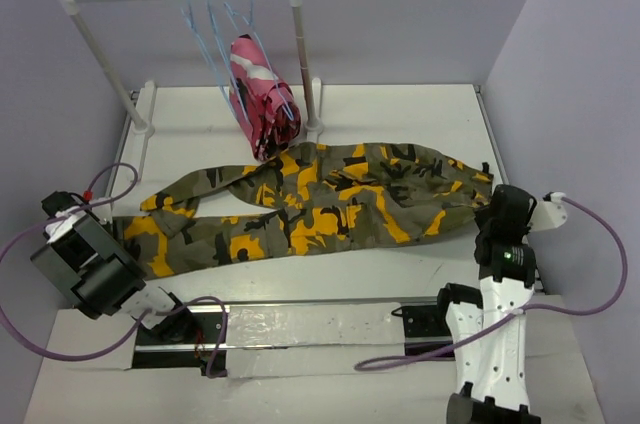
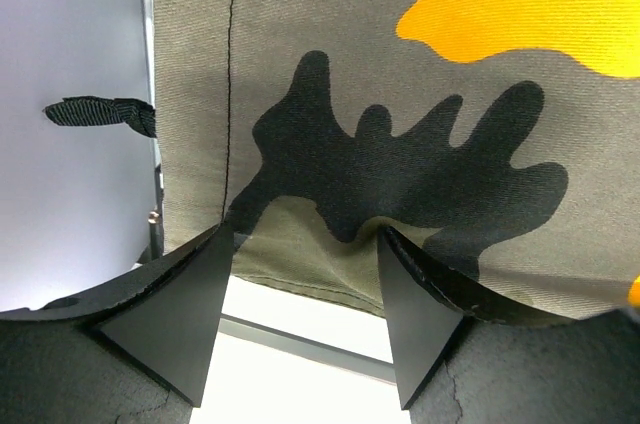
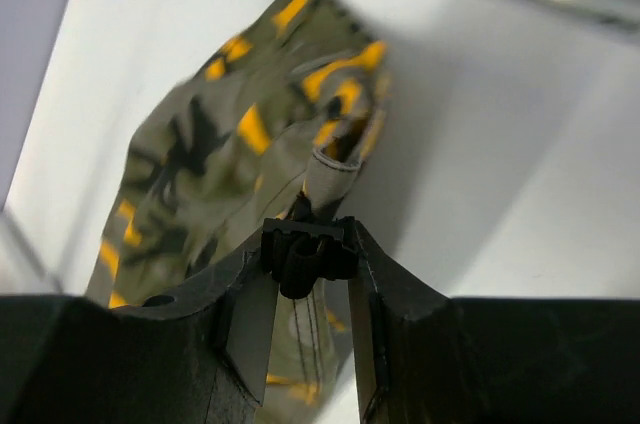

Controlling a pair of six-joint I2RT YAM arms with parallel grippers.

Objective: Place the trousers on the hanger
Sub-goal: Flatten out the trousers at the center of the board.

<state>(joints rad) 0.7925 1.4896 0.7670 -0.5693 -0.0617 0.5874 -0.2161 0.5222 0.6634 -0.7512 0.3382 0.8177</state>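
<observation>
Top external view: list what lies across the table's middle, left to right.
Left gripper → large olive-green cloth camouflage trousers with black and orange-yellow patches → right gripper.

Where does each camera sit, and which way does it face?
Top external: above and behind, looking down at table, trousers; left arm, right arm show.
Left wrist: on left arm, close on trouser cloth; open left gripper shows.
Right wrist: on right arm, facing the table; right gripper pinching trousers.
Shared: the trousers.

The camouflage trousers (image 2: 400, 94) are seen spread across the left claw's (image 2: 305, 234) parted fingers, above the white bench (image 2: 290, 309).
</observation>
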